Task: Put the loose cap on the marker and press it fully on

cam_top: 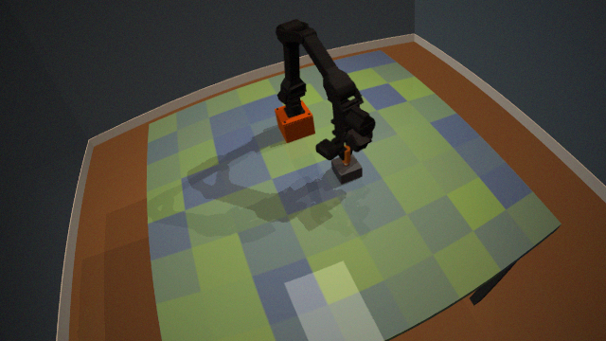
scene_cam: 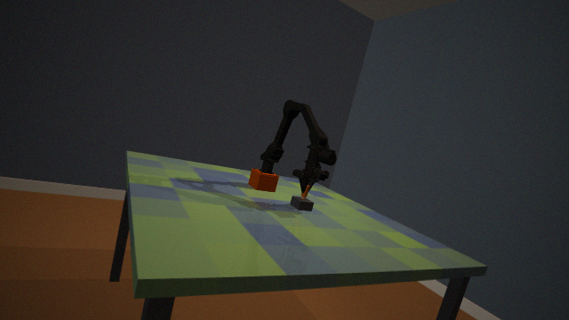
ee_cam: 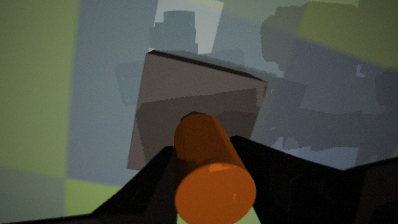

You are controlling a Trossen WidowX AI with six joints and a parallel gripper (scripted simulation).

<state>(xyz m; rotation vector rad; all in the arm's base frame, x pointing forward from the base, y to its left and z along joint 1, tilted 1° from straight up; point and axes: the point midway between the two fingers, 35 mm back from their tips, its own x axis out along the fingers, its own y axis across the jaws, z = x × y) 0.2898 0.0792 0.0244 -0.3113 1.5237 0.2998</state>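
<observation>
The checkered table point(scene_cam: 187, 249) stretched out beneath the gripper point(ee_cam: 210, 165), with the arm's orange base block point(cam_top: 294, 121) standing behind it. Directly below the gripper sat the grey holder block point(ee_cam: 200, 107), and the gripper hung just above its top. Its jaws were clamped on the orange cap point(ee_cam: 212, 170), whose lower end reached down to the holder block, hiding the marker.
</observation>
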